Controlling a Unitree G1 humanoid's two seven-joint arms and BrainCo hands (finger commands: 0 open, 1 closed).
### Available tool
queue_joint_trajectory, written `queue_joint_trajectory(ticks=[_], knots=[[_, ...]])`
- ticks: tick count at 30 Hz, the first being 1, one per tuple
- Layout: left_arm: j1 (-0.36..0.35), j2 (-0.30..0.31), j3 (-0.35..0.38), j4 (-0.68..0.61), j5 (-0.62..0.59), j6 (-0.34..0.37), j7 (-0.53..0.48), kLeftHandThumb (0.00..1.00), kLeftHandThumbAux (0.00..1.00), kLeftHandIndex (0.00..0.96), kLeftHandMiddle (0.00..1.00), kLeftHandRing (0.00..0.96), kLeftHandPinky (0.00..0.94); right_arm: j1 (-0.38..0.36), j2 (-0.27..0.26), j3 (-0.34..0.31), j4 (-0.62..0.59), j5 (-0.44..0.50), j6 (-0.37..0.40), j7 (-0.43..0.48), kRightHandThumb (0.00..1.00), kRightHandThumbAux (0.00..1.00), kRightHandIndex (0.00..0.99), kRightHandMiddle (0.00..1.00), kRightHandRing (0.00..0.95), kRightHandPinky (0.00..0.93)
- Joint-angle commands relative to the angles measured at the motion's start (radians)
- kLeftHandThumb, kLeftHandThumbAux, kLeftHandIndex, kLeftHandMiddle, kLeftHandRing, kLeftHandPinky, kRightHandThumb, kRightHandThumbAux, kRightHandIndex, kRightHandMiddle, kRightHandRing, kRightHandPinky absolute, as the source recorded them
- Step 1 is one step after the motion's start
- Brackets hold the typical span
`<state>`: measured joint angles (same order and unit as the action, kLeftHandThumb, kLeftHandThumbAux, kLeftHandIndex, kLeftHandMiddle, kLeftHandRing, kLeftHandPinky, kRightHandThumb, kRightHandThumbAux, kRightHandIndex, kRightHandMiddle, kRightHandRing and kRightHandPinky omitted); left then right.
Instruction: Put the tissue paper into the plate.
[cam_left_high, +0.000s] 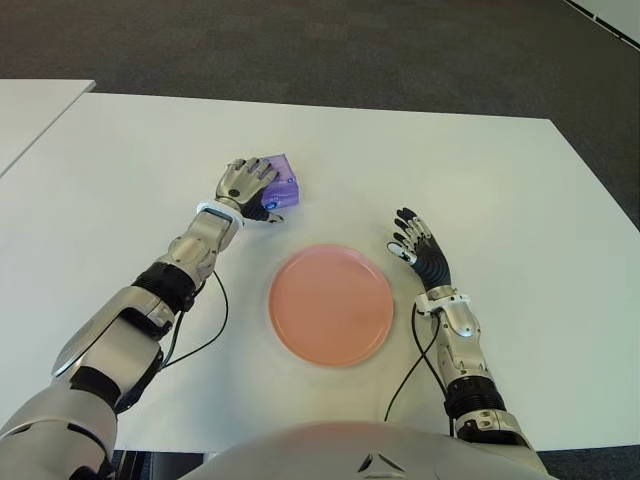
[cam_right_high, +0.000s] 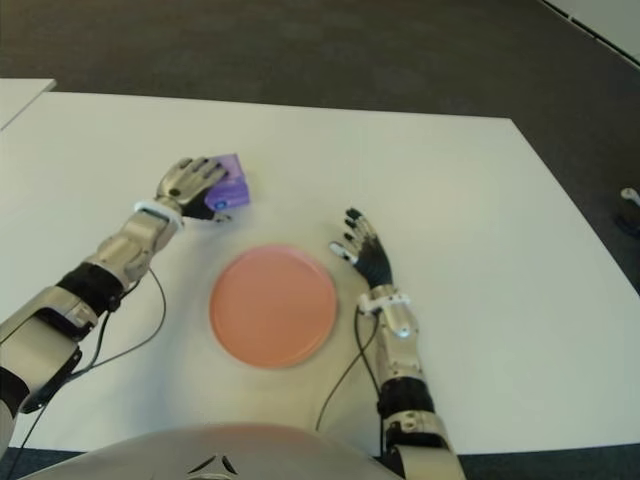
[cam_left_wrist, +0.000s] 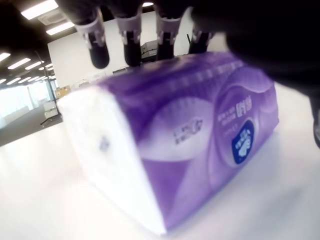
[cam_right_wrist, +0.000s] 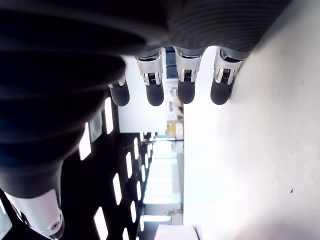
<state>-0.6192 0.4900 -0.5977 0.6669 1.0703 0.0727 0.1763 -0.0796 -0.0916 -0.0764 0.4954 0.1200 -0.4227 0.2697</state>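
Note:
A purple and white tissue pack (cam_left_high: 283, 181) lies on the white table (cam_left_high: 450, 170), just beyond the far-left rim of the round pink plate (cam_left_high: 331, 304). My left hand (cam_left_high: 247, 187) reaches over the pack from its left. In the left wrist view the fingers (cam_left_wrist: 131, 42) hang stretched just above the pack (cam_left_wrist: 190, 135), with the thumb beside it, and the pack sits flat on the table. The hand is open. My right hand (cam_left_high: 416, 243) shows to the right of the plate, fingers spread and holding nothing.
The plate holds nothing. Thin black cables (cam_left_high: 215, 330) trail from both forearms over the near table. A second white table (cam_left_high: 30, 110) stands at the far left. Dark carpet (cam_left_high: 350, 50) lies beyond the table's far edge.

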Motion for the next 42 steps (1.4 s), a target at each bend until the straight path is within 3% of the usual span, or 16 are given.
queue_joint_trajectory(ticks=[1, 18, 30, 42], knots=[[-0.017, -0.011, -0.022, 0.069, 0.012, -0.004, 0.042, 0.020, 0.355, 0.000, 0.000, 0.000, 0.000, 0.102, 0.014, 0.012, 0.082, -0.004, 0.082, 0.004, 0.000, 0.649, 0.000, 0.000, 0.000, 0.000], [-0.130, -0.056, -0.074, 0.351, 0.015, 0.008, 0.271, 0.000, 0.332, 0.000, 0.000, 0.000, 0.000, 0.115, 0.007, 0.027, 0.062, -0.012, 0.084, 0.004, 0.000, 0.646, 0.000, 0.000, 0.000, 0.000], [-0.150, -0.074, -0.072, 0.412, -0.014, 0.009, 0.426, 0.000, 0.351, 0.000, 0.000, 0.000, 0.000, 0.131, 0.008, 0.036, 0.025, -0.008, 0.103, 0.005, 0.000, 0.635, 0.000, 0.000, 0.000, 0.000], [-0.152, -0.076, -0.074, 0.415, -0.040, 0.000, 0.475, 0.000, 0.364, 0.000, 0.000, 0.000, 0.000, 0.157, 0.007, 0.046, -0.032, -0.012, 0.135, -0.003, 0.000, 0.631, 0.000, 0.000, 0.000, 0.000]])
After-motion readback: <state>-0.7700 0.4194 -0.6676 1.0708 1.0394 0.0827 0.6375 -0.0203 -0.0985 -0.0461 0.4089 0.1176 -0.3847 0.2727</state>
